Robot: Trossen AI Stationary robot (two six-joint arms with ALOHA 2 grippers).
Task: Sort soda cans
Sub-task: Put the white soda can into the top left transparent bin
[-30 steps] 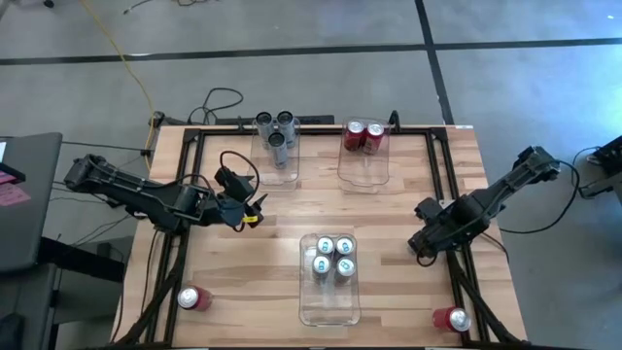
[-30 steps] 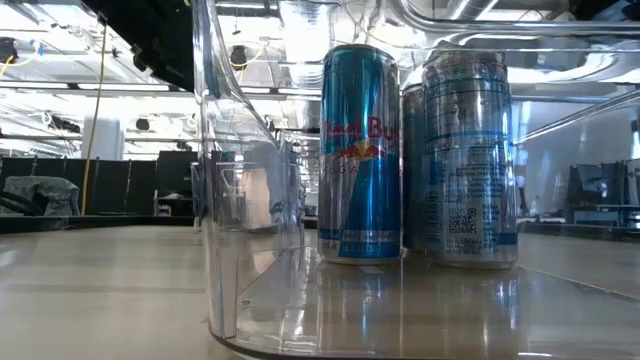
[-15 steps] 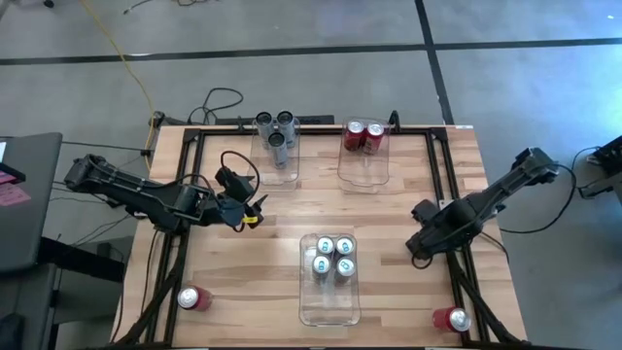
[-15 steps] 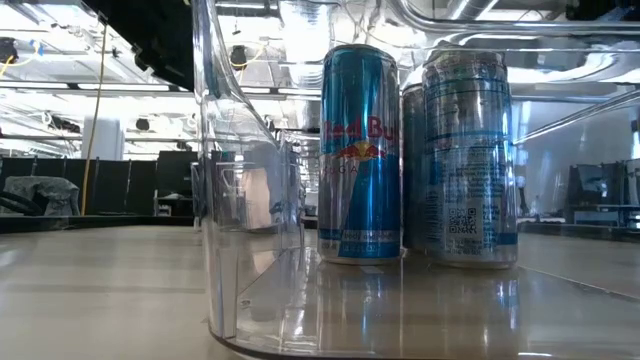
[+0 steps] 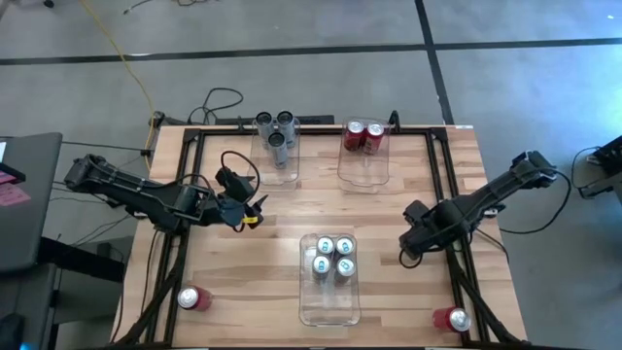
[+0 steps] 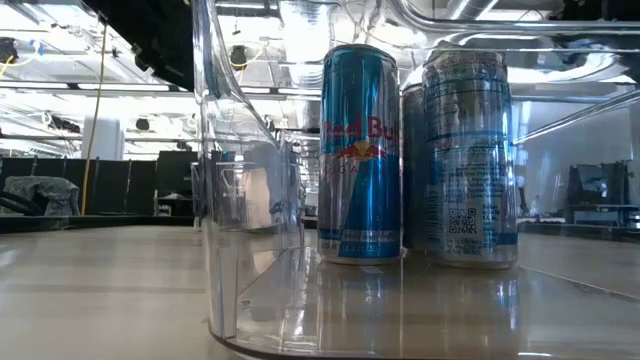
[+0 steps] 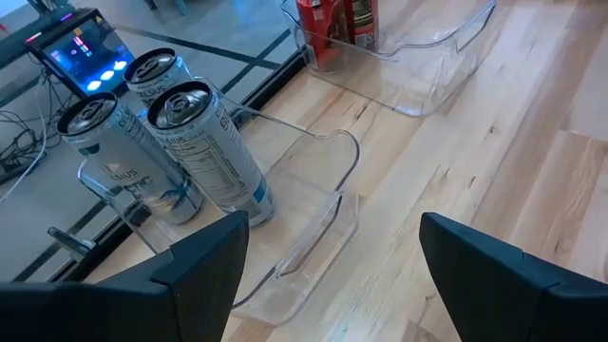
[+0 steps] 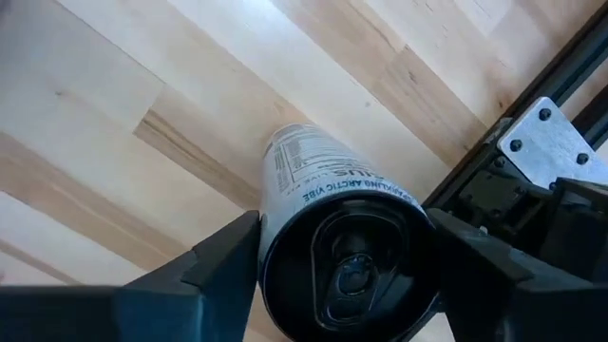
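Inspecting from largest to smallest, I start with the wooden surface (image 5: 243, 262), edged by a black frame. Three clear bins stand on it. The near-centre bin (image 5: 328, 301) holds four pale silver-blue cans (image 5: 332, 257) upright at its far end. The far-left bin (image 5: 278, 167) holds three grey cans (image 5: 275, 130) upright, touching one another. The far-right bin (image 5: 364, 167) holds two red cans (image 5: 362, 135) side by side at its far end.

My right arm reaches in from the right edge, and my right pincer (image 5: 412, 243) sits over the right part of the surface, just inside the frame rail. Its two fingers (image 8: 223, 261) are pressed on either side of a pale grey can (image 8: 332, 237), pinching it; the can's top faces the wrist camera and the wood lies below it.

My left pincer (image 5: 245, 212) waits over the left part of the surface, near the far-left bin, with its fingers (image 7: 204, 261) spread and nothing between them.

Two loose red cans remain outside the bins: one at the near-left corner (image 5: 192, 298), one at the near-right corner (image 5: 451, 319), each standing upright as far as I can tell.
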